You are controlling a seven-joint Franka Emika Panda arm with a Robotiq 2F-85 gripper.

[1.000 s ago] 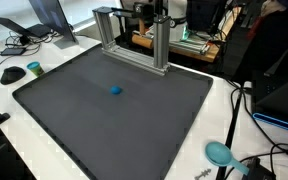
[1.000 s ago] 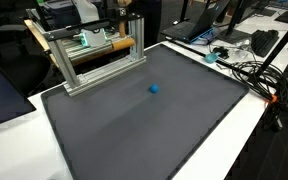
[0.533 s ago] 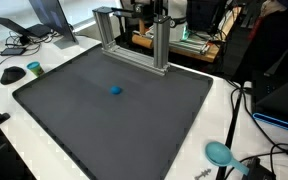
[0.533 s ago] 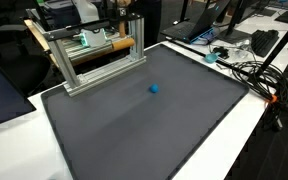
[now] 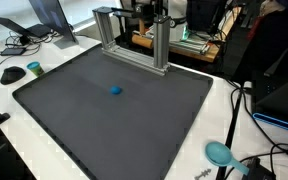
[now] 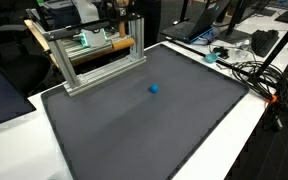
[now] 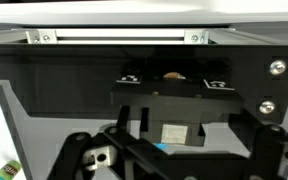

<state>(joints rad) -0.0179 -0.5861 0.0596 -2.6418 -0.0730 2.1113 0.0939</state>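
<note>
Blue ball (image 5: 116,90) is sitting on the grey mat (image 5: 104,130); we are hovering facing the aluminium frame (image 5: 162,45), gripper (image 7: 174,155) spread empty, approach pending.

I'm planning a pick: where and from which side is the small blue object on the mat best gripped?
Probably across the middle of the blue object, from straight above: it looks small, rounded and low, lying alone on the flat dark mat, so jaws can straddle it from any heading.
</note>
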